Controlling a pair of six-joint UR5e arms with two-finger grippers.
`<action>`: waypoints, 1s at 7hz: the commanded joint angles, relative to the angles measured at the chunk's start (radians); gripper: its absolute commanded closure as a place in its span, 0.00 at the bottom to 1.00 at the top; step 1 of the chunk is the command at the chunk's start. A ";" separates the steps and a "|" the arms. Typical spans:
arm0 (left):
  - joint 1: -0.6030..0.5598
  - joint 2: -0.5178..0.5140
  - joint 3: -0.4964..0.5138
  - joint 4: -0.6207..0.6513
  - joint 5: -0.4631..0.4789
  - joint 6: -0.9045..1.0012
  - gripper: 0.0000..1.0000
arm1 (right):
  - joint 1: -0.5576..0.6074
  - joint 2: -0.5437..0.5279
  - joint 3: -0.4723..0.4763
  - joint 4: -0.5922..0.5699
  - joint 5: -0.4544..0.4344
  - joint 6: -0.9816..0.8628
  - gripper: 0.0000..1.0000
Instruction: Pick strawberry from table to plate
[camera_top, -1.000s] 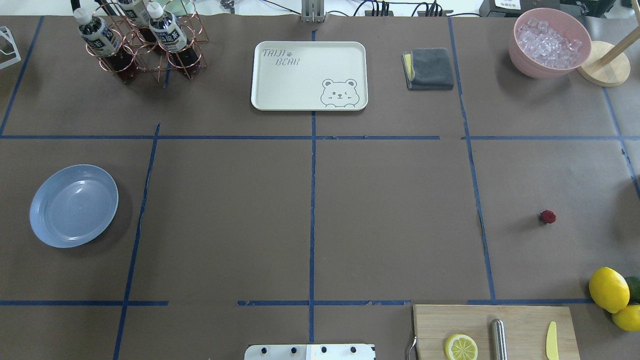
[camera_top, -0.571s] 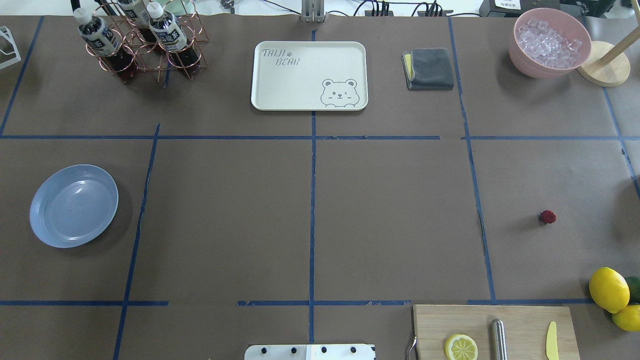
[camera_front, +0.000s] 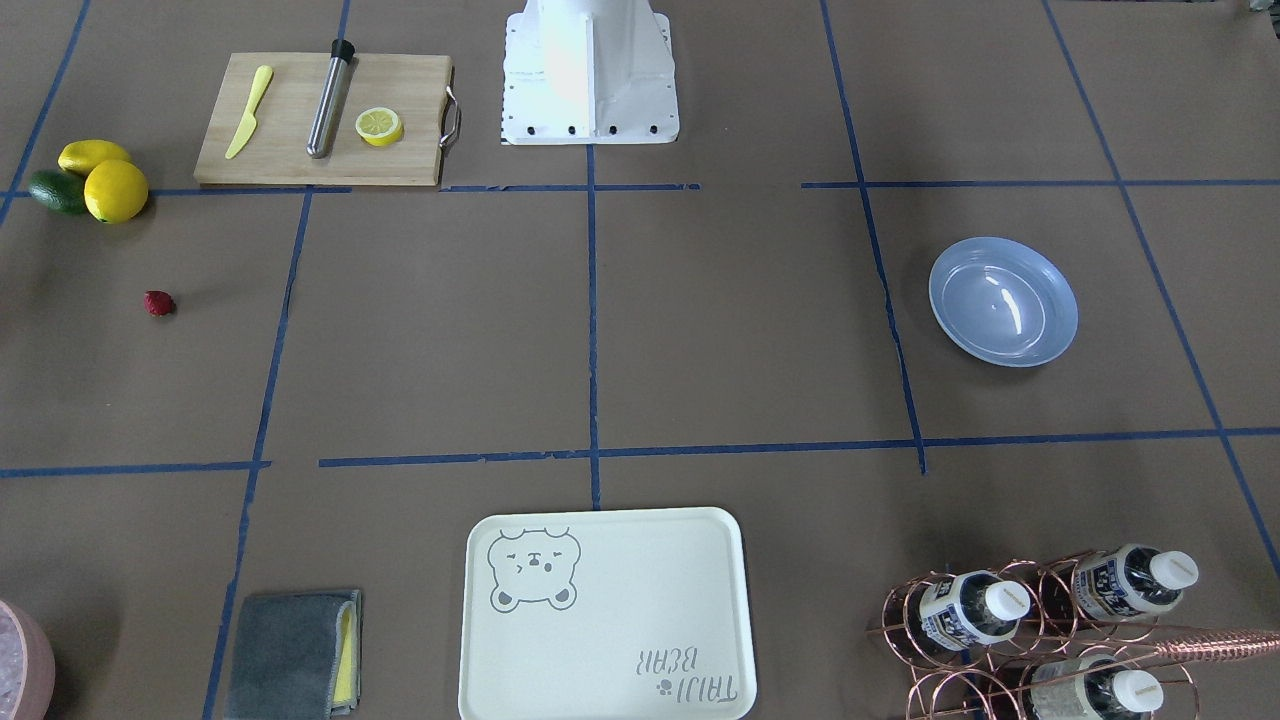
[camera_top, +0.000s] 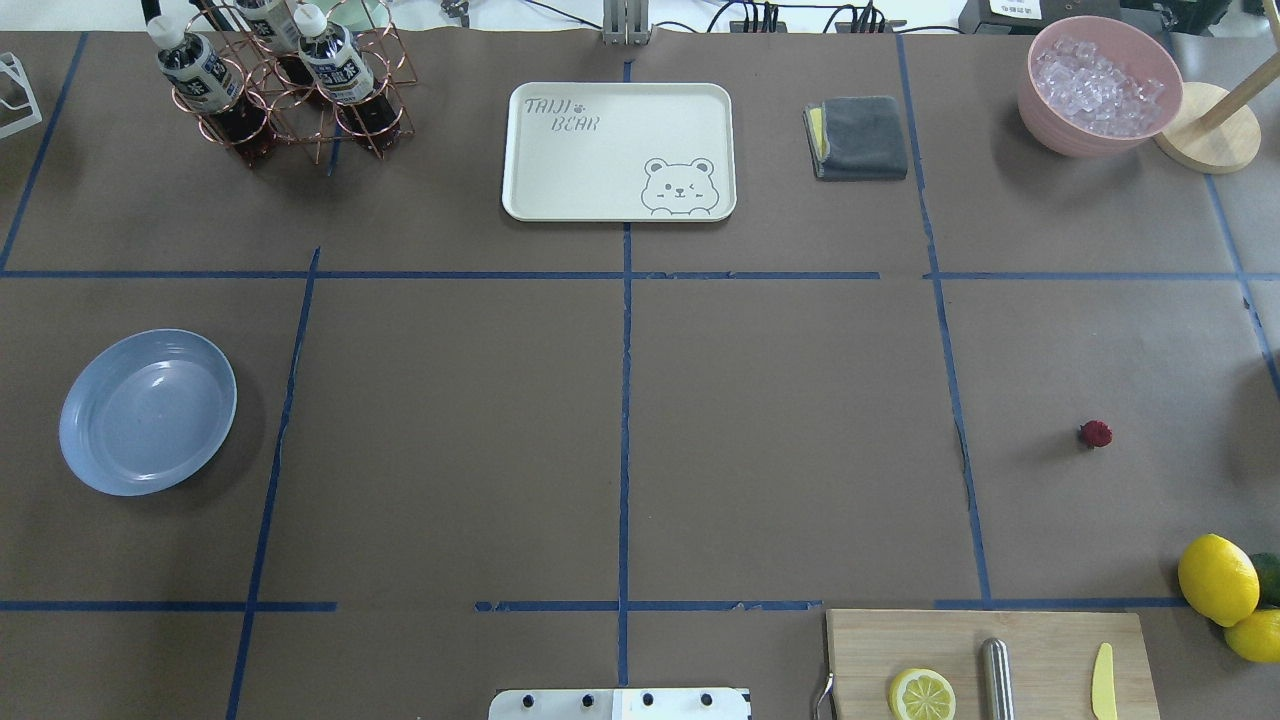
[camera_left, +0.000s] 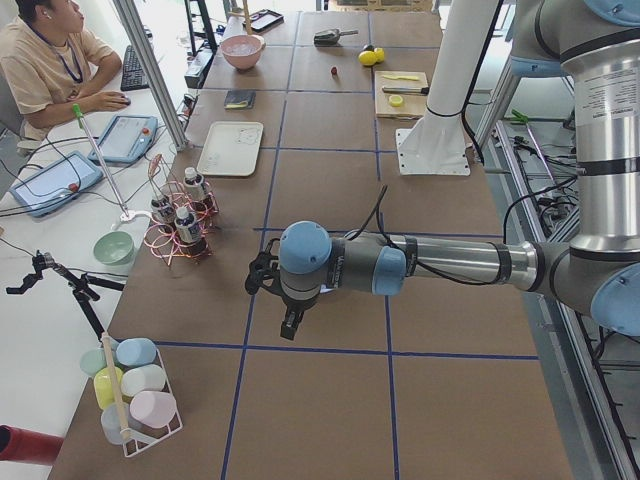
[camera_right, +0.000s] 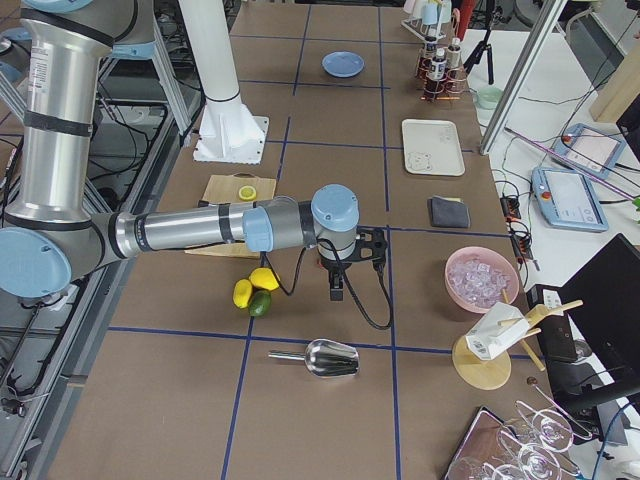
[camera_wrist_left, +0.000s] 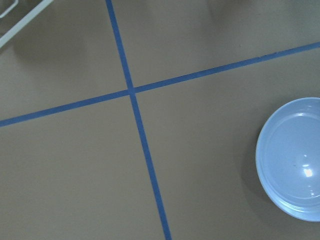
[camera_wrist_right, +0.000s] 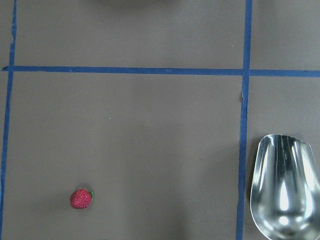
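Note:
The strawberry (camera_top: 1096, 434) is a tiny dark-red fruit lying alone on the brown table (camera_top: 780, 440), right of centre, and it also shows in the right wrist view (camera_wrist_right: 81, 199). Far off on the left side sits the pale blue plate (camera_top: 148, 412), which is bare inside (camera_wrist_left: 292, 160). My right gripper (camera_right: 337, 293) hangs above the table near the lemons, seen only from the side. My left gripper (camera_left: 288, 332) hovers over the table's left end, also only in a side view. Both are open.
A wooden cutting board (camera_top: 1040, 640) holds a lemon half, a yellow knife and a steel bar. Two lemons (camera_top: 1217, 578) and an avocado lie beside it. At the back stand a cream tray (camera_top: 618, 150), grey cloth (camera_top: 860, 137), ice bowl (camera_top: 1098, 85) and bottle rack (camera_top: 285, 85). A metal scoop (camera_wrist_right: 285, 185) lies nearby.

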 joint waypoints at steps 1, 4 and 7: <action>0.073 0.010 0.051 -0.152 -0.097 -0.008 0.00 | 0.000 -0.004 -0.003 0.000 0.001 0.000 0.00; 0.309 -0.006 0.054 -0.432 0.079 -0.277 0.00 | 0.000 -0.010 0.001 0.002 0.006 0.000 0.00; 0.568 -0.027 0.111 -0.617 0.281 -0.680 0.00 | 0.000 -0.011 0.003 0.002 0.008 0.000 0.00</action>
